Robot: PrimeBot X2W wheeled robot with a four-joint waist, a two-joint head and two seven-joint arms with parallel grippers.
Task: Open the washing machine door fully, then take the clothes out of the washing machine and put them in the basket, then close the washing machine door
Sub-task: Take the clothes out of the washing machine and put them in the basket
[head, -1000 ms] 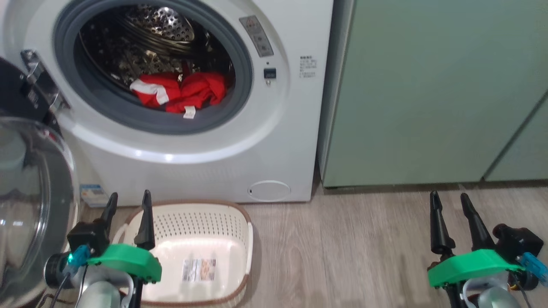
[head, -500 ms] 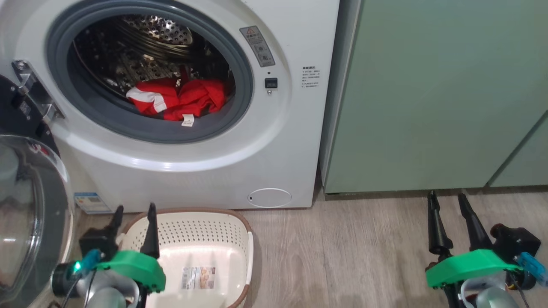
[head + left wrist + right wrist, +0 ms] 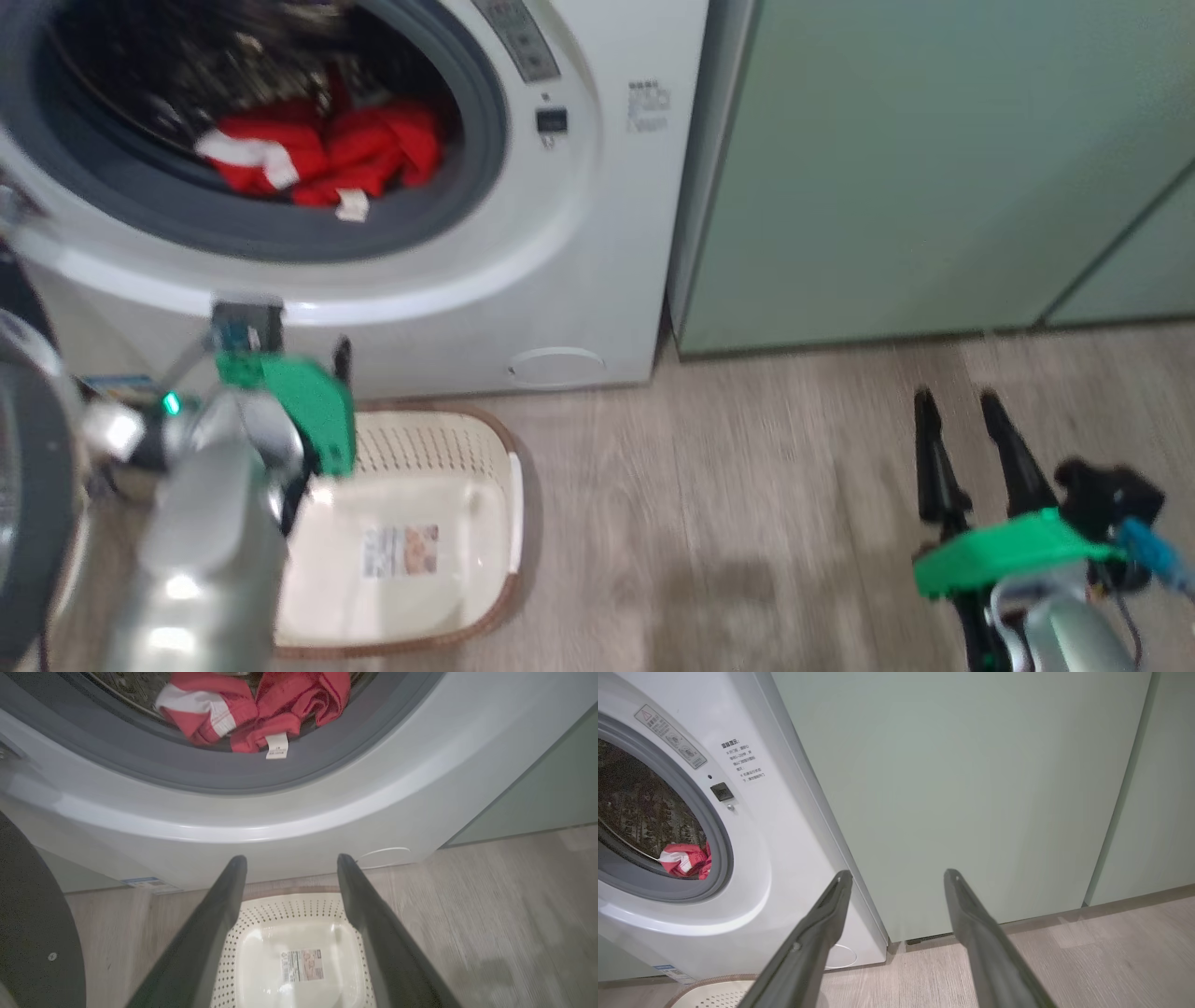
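Inside drum (image 3: 644, 812), at front lip: clothes (image 3: 317, 154) bunched, white tag hanging onto gasket (image 3: 210, 772). Door (image 3: 28, 933) swung open, left of washer (image 3: 579, 233). Basket (image 3: 425, 443) upright on floor (image 3: 747, 485), just before washer, label sticker on its bottom. Left gripper (image 3: 287, 858): fingers apart, nothing held, above basket, aimed at washer front below opening. Right gripper (image 3: 956, 401): fingers apart, nothing held, over floor, facing cabinet (image 3: 887, 168), well apart from basket.

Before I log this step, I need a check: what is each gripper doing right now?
Left gripper: open, holding nothing.
Right gripper: open, holding nothing.
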